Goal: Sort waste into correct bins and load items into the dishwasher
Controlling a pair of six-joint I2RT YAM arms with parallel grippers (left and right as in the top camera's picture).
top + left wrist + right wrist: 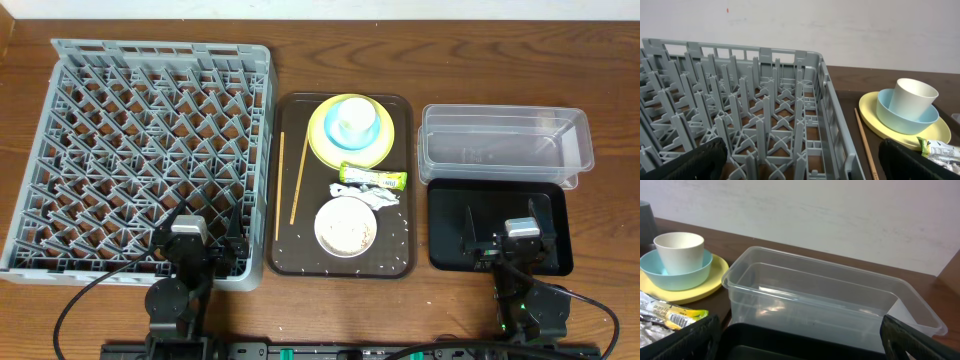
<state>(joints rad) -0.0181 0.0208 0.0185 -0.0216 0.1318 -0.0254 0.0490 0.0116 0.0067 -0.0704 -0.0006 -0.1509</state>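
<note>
found the grey dish rack (140, 140) filling the left side of the desk, from far edge almost to near edge. found the left gripper (203, 222) above the rack's near edge, toward its right corner, fingers (690, 160) set wide apart and clamped on nothing. located the brown tray (290, 250) mid-desk, just beside the rack. recorded at its far end the yellow plate (320, 140), carrying the light blue bowl (373, 125), with the white cup (352, 122) upright inside that bowl. recorded two chopsticks (299, 178) lying lengthwise along the tray's left side, slightly apart from each other. logged the green-and-yellow snack wrapper (373, 180) near the tray's middle, just beside the plate on its near side. logged crumpled white paper (375, 198) touching the wrapper, and the white shallow bowl (346, 228) toward the near end, beside the paper. noted pale rice grains (392, 262) scattered over the tray's near end around the shallow bowl. located the clear tub (500, 110) toward the far right corner of the desk, with the black tray (445, 225) just beside it toward the near right corner. found the right gripper (502, 220) above the black tray, fingers (685, 340) likewise spread wide, gripping nothing.
</note>
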